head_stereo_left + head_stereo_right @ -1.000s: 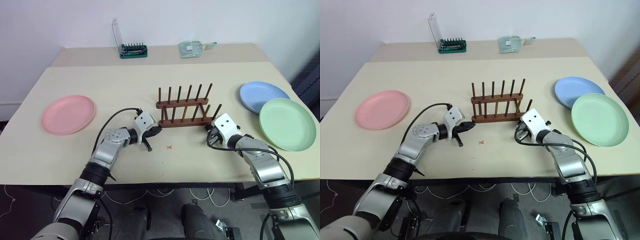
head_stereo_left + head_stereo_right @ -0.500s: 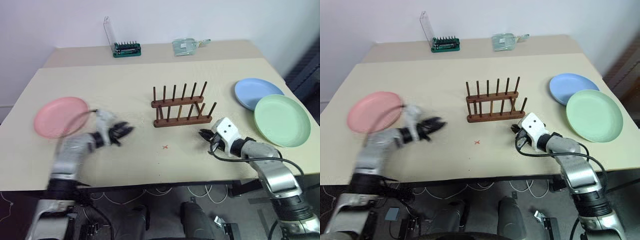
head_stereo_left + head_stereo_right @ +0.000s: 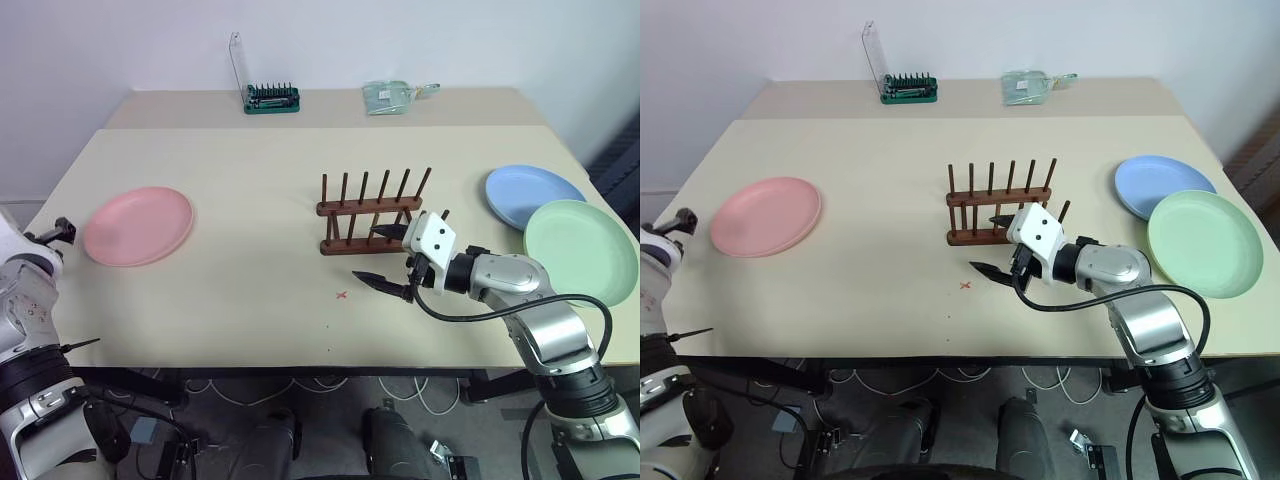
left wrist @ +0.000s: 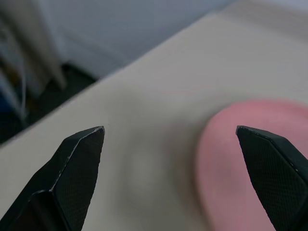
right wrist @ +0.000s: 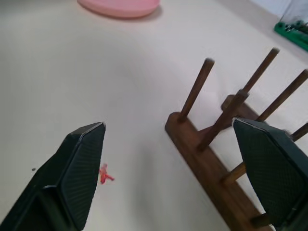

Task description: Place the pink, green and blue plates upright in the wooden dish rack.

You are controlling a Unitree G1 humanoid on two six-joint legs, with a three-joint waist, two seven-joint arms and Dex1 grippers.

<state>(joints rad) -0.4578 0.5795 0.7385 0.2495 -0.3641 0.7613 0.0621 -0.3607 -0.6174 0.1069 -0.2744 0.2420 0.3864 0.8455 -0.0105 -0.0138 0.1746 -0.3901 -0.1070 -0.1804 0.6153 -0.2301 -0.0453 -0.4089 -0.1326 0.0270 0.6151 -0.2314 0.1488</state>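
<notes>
Both pincers opened (left pincer (image 4: 168, 159) swung toward the pink plate (image 3: 137, 225)).

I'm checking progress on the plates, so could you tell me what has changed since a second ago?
The left gripper swung from the table's middle out to the left edge beside the pink plate and opened. The right gripper opened too and moved left, now in front of the dish rack. The pink, blue and green plates stayed flat; nothing was grasped.

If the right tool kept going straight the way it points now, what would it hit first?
Probably nothing at once: the open right tool points left past the wooden dish rack's near end, over bare table. Farther along lies the pink plate; depth is uncertain.
</notes>
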